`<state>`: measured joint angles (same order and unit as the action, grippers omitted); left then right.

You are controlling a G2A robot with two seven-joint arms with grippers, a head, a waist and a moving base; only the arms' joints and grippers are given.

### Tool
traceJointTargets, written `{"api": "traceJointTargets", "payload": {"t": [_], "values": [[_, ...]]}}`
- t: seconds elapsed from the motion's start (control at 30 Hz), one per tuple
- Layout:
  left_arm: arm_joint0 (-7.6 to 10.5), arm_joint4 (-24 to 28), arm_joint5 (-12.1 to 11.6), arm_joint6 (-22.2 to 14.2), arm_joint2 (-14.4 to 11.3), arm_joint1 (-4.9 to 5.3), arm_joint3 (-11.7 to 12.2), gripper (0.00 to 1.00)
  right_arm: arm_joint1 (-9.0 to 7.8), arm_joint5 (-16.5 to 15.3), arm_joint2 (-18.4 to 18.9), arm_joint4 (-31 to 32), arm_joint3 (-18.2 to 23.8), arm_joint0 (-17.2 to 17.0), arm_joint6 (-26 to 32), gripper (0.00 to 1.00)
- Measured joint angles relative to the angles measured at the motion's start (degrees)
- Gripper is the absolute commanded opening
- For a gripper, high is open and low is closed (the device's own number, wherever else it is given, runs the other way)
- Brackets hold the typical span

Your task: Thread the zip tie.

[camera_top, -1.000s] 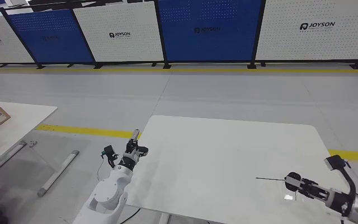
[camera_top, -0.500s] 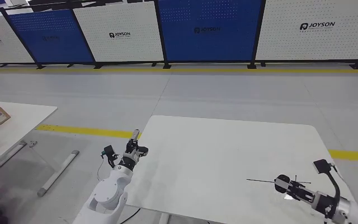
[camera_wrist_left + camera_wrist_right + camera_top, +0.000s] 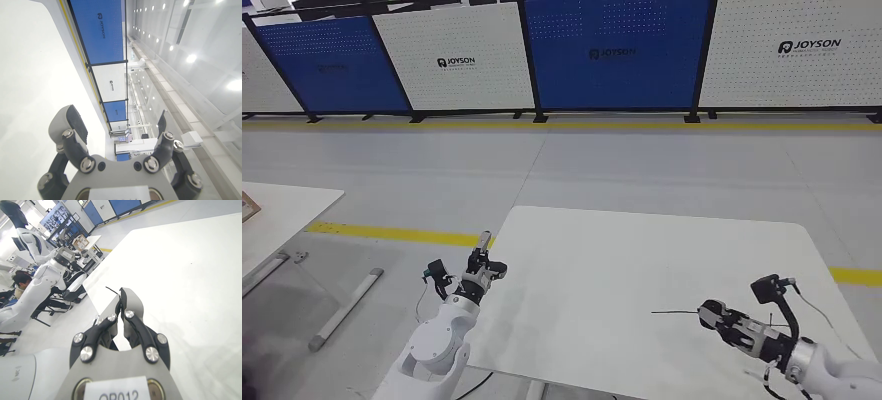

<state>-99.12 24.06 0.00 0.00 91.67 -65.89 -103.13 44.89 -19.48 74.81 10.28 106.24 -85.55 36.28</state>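
A thin black zip tie (image 3: 674, 313) sticks out leftward from my right gripper (image 3: 708, 314), which is shut on it above the white table (image 3: 622, 260) near the front right. In the right wrist view the zip tie (image 3: 112, 291) pokes out past the closed fingertips of the right gripper (image 3: 121, 294). My left gripper (image 3: 483, 243) stands at the table's left edge, pointing up and away. The left wrist view shows the left gripper (image 3: 121, 121) open, with nothing between its fingers.
The white table's left edge (image 3: 98, 262) drops off to the floor. Blue and white pegboard panels (image 3: 612, 55) stand far behind. Another white table (image 3: 282, 205) is off to the left. A second robot (image 3: 37, 275) stands beyond the table's left side.
My right arm has carried the zip tie leftward across the table's front right part. The left arm has kept still.
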Motion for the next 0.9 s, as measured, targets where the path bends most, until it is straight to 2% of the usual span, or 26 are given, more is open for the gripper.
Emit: {"api": "traceJointTargets", "payload": {"t": [0.23,0.3,0.4,0.5,0.63,0.9], "values": [[0.0,0.0,0.0,0.0,0.0,0.0,0.0,1.0,0.0,0.1,0.1,0.2,0.1,-0.1,-0.2,0.0],[0.0,0.0,0.0,0.0,0.0,0.0,0.0,1.0,0.13,1.1,-0.1,2.5,0.8,-0.4,-2.2,0.0],[0.0,0.0,0.0,0.0,0.0,0.0,0.0,1.0,0.36,0.1,-0.5,6.6,3.2,-1.0,-5.9,0.0],[0.0,0.0,0.0,0.0,0.0,0.0,0.0,1.0,0.09,0.0,-1.2,5.9,6.8,0.3,-4.1,0.0],[0.0,0.0,0.0,0.0,0.0,0.0,0.0,1.0,-0.3,0.0,-3.7,11.3,6.4,3.1,-1.8,0.0],[0.0,0.0,0.0,0.0,0.0,0.0,0.0,1.0,-0.29,0.0,-3.6,11.1,6.4,3.0,-1.8,0.0]]}}
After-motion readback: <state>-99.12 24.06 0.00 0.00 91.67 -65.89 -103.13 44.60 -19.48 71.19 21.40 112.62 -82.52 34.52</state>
